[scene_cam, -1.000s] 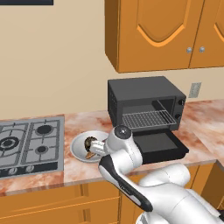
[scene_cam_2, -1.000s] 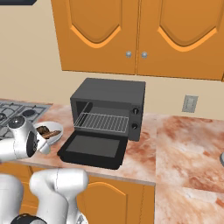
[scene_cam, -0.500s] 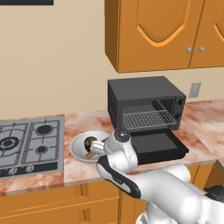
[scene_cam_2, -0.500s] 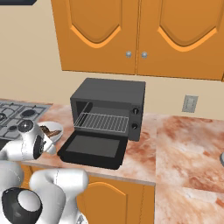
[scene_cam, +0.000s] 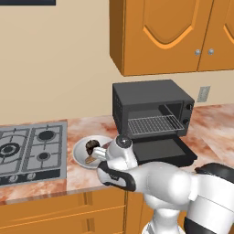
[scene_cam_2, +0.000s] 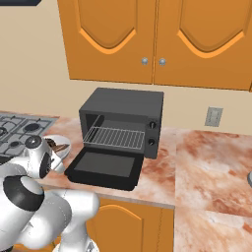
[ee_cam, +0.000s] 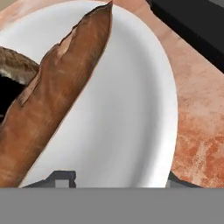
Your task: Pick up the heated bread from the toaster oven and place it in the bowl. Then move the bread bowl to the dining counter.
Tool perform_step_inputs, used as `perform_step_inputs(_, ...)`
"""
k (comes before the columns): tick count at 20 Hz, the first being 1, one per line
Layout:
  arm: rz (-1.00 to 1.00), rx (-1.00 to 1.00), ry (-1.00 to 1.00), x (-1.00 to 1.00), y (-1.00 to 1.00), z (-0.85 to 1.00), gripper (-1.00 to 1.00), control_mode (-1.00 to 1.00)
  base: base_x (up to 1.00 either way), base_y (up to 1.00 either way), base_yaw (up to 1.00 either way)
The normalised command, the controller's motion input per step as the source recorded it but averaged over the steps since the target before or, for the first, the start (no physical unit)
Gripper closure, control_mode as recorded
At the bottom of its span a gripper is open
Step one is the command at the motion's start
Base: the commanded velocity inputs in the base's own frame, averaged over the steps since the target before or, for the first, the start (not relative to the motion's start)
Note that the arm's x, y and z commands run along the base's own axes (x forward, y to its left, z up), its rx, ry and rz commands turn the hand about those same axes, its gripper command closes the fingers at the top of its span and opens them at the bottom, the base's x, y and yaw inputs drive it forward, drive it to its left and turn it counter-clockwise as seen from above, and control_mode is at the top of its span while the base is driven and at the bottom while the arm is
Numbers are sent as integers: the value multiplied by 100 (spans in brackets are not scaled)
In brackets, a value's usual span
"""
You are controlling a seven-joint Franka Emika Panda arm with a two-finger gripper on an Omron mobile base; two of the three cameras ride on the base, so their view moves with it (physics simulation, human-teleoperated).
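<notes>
The grey bowl [scene_cam: 80, 150] sits on the counter between the hob and the toaster oven [scene_cam: 153, 107]. In it lie the heated bread [scene_cam: 92, 145], a dark lump, and a long tan stick [scene_cam: 91, 159]. My gripper [scene_cam: 104, 153] hangs at the bowl's right rim. In the hand view the gripper [ee_cam: 118, 179] straddles that rim: one fingertip [ee_cam: 64, 177] inside the bowl [ee_cam: 131, 109], the other outside, still well apart. The stick [ee_cam: 61, 96] crosses the bowl, and the bread [ee_cam: 15, 70] peeks in at the left. The oven's door is down and its rack is bare. The dining counter is out of view.
A grey gas hob [scene_cam: 32, 151] lies left of the bowl. The dropped oven door [scene_cam: 160, 151] juts toward the counter's front edge just right of my hand. Orange wall cabinets [scene_cam: 169, 32] hang above. Marbled counter [scene_cam_2: 206, 167] stretches to the right of the oven.
The fingers have drawn closer together around the bowl's rim. The arm's elbow has swung higher. Bowl and bread have shifted slightly; the oven has stayed put.
</notes>
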Motion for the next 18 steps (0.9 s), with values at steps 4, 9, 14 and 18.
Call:
perform_step_inputs(4,0,0,0,0,0,7,100,-100,0,0,0)
perform_step_inputs(9,-3,0,-3,-16,0,45,100,-100,0,0,0)
perform_step_inputs(14,-5,0,-5,-41,2,75,100,-100,0,0,0)
perform_step_inputs(18,-13,4,-8,-55,2,90,100,-100,0,0,0)
